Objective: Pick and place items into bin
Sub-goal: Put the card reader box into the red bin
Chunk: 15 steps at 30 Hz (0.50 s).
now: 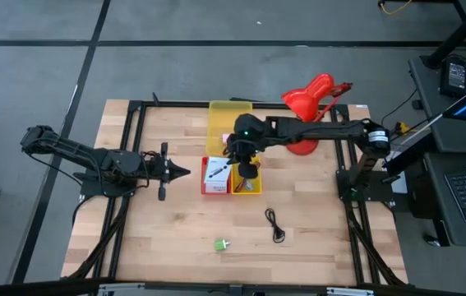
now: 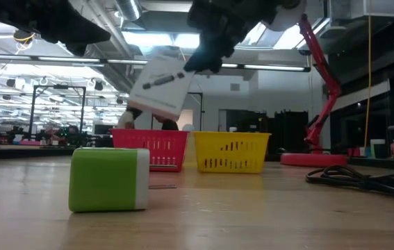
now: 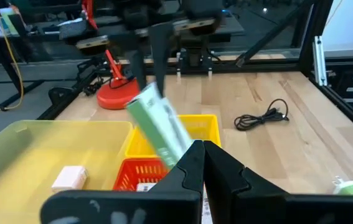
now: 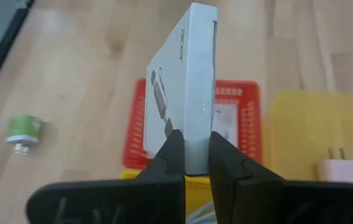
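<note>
The right hand (image 4: pixel 190 149) pinches a white packet (image 4: pixel 185 87) by its thin edge above the red bin (image 4: pixel 244 112) mid-worktop; it looks light, stiff and smooth, while the left hand (image 1: pixel 179 172), pressed together, waits nearby.

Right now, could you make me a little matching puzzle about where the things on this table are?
Things:
1. white packet
2. green block
3. black cable
4. red desk lamp

Places:
A. table's far edge, beside the right arm
B. lying loose between the baskets and the front edge
C. held in the right pincer over the red basket
D. alone near the front edge

Pairs: 1-C, 2-D, 3-B, 4-A
</note>
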Motion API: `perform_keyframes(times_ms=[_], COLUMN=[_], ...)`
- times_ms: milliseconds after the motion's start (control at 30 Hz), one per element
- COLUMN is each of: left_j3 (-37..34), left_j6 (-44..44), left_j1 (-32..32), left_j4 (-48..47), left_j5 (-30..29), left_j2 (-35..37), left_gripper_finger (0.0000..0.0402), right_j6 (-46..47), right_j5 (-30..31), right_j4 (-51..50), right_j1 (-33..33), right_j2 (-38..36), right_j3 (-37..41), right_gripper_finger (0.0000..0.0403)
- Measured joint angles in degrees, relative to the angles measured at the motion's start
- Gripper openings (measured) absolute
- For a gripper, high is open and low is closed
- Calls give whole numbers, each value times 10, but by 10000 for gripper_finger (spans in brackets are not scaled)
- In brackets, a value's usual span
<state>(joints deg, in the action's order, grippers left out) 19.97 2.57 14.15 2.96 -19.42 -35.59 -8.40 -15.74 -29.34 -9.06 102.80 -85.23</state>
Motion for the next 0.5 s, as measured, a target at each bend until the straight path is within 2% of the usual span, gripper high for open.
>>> perform_keyframes(times_ms=[367, 500], left_j3=[0, 0], left_j6=[2, -3], left_j1=[0, 0], left_j4=[-2, -2], left_j5=[11, 11], left_j2=[0, 0], left_gripper_finger=[3, 1], right_j6=[5, 8], right_j5=[-15, -1], right_j4=[0, 2], right_j1=[-7, 3], right_j2=[30, 34], right_j3=[-1, -1], right_gripper_finger=[22, 22])
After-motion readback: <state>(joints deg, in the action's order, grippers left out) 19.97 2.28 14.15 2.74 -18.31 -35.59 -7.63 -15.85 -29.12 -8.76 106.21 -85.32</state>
